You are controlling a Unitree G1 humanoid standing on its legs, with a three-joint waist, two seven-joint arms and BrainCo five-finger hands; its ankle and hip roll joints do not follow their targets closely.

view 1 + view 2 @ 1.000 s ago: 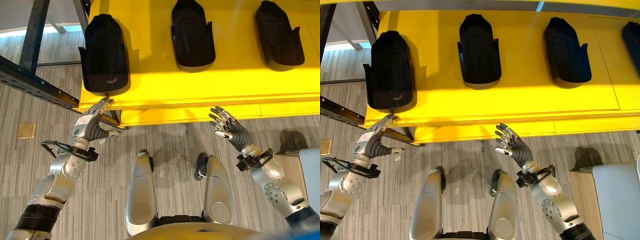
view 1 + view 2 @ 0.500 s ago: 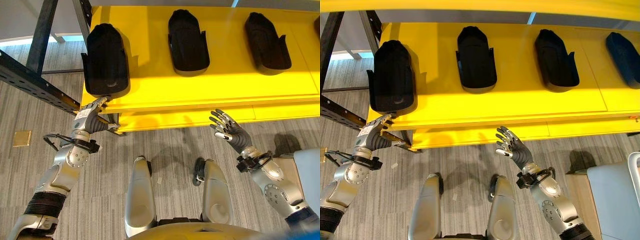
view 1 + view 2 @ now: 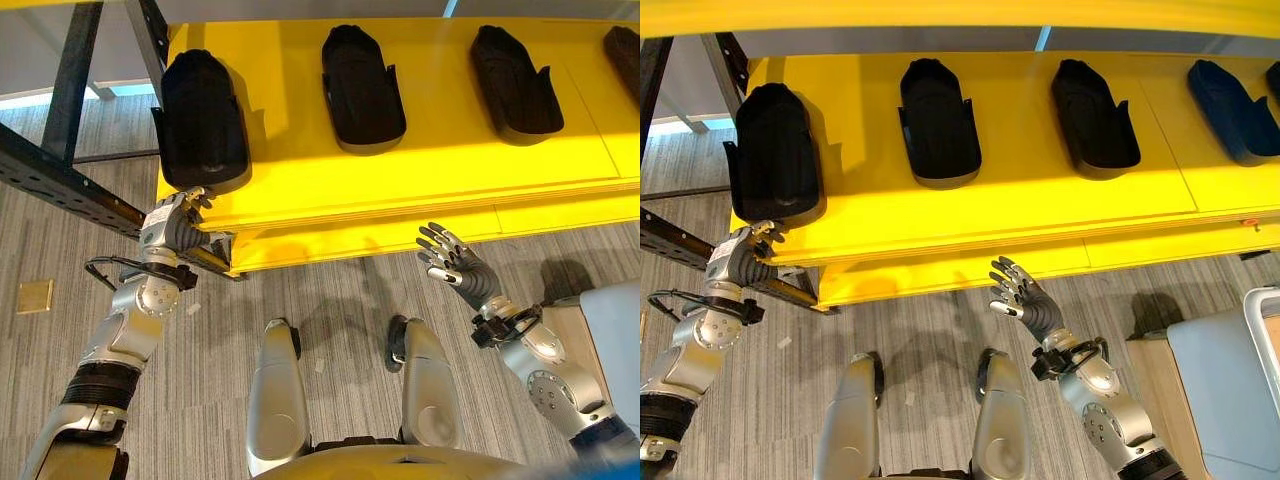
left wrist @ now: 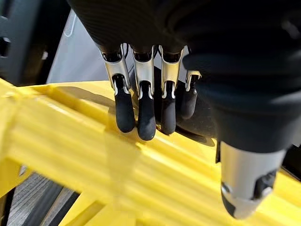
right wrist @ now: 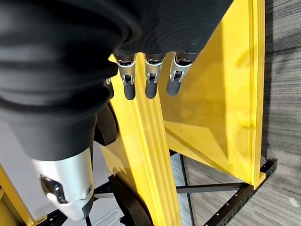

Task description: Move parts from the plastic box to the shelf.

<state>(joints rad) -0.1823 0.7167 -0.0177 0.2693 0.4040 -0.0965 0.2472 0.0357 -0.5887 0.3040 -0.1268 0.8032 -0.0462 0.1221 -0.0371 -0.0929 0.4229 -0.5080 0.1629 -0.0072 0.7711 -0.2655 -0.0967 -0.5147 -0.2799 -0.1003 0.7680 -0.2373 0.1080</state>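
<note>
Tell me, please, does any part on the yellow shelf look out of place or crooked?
Yes, the leftmost black part sits close to the front edge of the yellow shelf, while the other black parts sit further back. The left robot hand touches its near end.

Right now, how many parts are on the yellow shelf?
5 visible: leftmost black part by the left hand, second, third, a dark blue one, another cut off far right. More may lie beyond the frame.

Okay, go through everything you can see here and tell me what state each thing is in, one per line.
left hand: open, fingertips against the leftmost black part at the shelf edge.
right hand: open, holding nothing, below the shelf front.
leftmost black part: lying on the shelf, close to its front edge.
other black parts: lying flat, untouched.
yellow shelf: carrying the parts in a row.
</note>
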